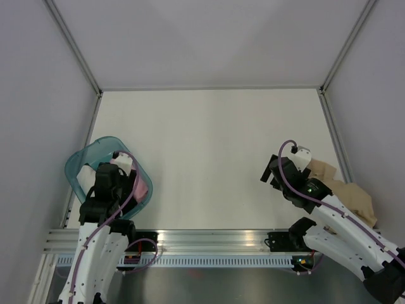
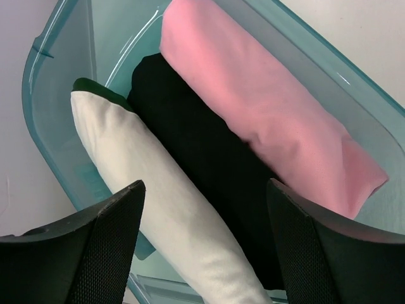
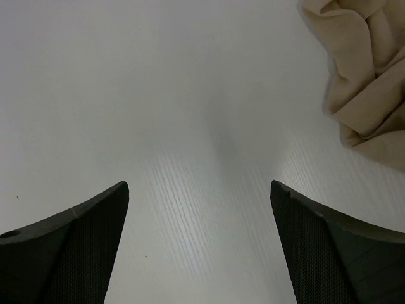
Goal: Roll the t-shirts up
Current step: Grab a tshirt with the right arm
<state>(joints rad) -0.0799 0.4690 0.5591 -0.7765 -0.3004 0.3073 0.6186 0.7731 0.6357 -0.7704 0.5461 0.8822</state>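
Note:
Three rolled t-shirts lie side by side in the teal plastic basket: a pink roll, a black roll and a white roll. My left gripper hovers open and empty just above the white and black rolls; in the top view it is over the basket. A crumpled tan t-shirt lies at the table's right edge, partly under my right arm. My right gripper is open and empty over bare table, with the tan shirt to its upper right.
The white table is enclosed by grey walls at the back and both sides. An aluminium rail runs along the near edge between the arm bases. The basket sits at the near left corner.

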